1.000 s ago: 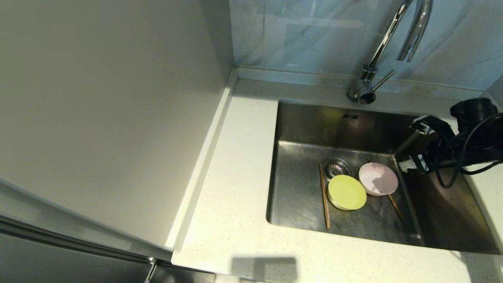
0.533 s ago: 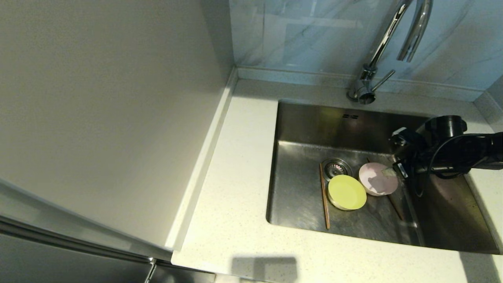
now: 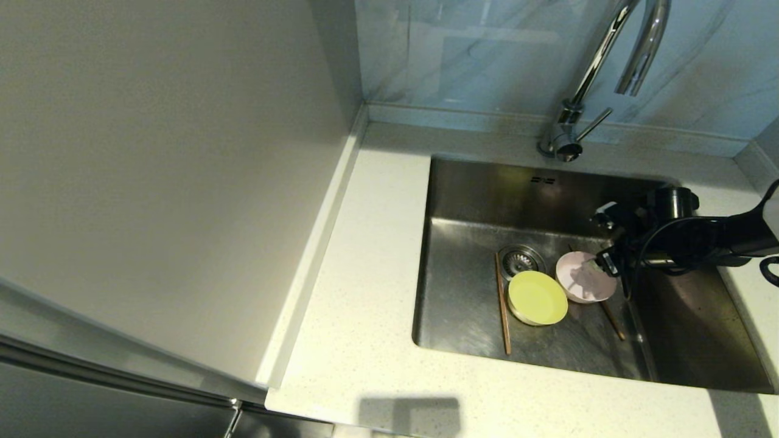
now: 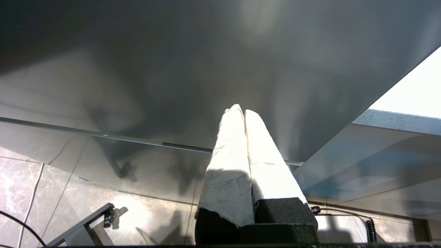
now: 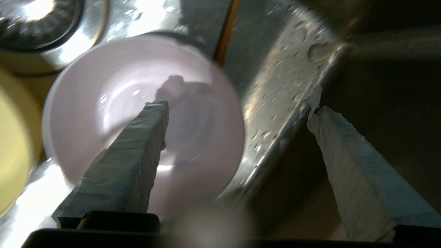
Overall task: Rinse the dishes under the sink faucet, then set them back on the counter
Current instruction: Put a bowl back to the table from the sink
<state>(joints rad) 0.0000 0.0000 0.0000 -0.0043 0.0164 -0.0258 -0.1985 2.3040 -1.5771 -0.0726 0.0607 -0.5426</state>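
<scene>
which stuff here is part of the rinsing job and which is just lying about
Part of the job:
- small round pale pink bowl
- small round yellow-green bowl
- two thin brown wooden chopsticks
- tall chrome gooseneck faucet
- square stainless steel sink
- speckled off-white counter

Just there:
- plain grey-white side panel

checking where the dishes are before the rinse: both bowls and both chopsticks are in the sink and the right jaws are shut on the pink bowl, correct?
Not quite. The right gripper is not shut on the pink bowl: the right wrist view shows its jaws spread wide, one finger over the bowl, the other outside it. The rest holds: the yellow-green bowl, the pink bowl and both chopsticks lie in the sink.
</scene>
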